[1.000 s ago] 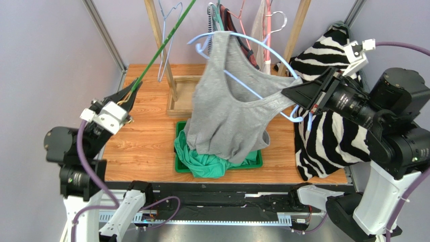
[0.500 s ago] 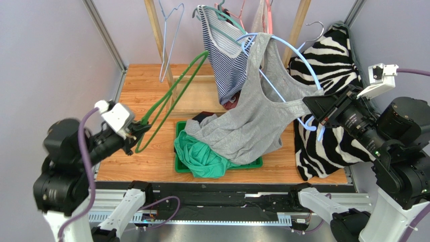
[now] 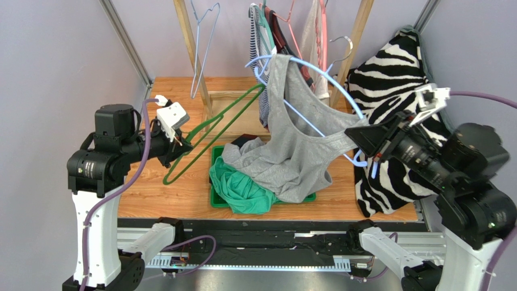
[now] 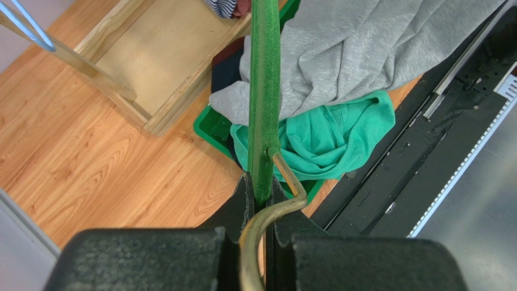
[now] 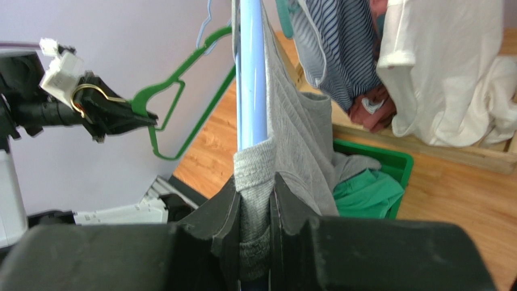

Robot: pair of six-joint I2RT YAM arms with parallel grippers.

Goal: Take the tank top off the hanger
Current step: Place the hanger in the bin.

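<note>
The grey tank top (image 3: 297,154) hangs on a light blue hanger (image 5: 250,73). Its hem droops onto the clothes in the green bin (image 3: 311,196). My right gripper (image 3: 359,134) is shut on the tank top's strap (image 5: 255,173) where it wraps the hanger's right end, and holds both in the air over the table. My left gripper (image 3: 184,143) is shut on an empty green hanger (image 3: 233,104) just below its brass hook (image 4: 285,203), left of the bin. The green hanger (image 4: 264,91) points toward the rack.
A green shirt (image 3: 239,191) and a dark garment lie in the bin. A wooden rack (image 3: 221,115) at the back holds several hung garments (image 3: 273,24) and a bare wire hanger (image 3: 203,36). A zebra-print cloth (image 3: 394,163) drapes at the right.
My left gripper has moved down with the green hanger. My right gripper has moved down a little, taking the blue hanger and tank top with it. The striped top has swung back to the rack.
</note>
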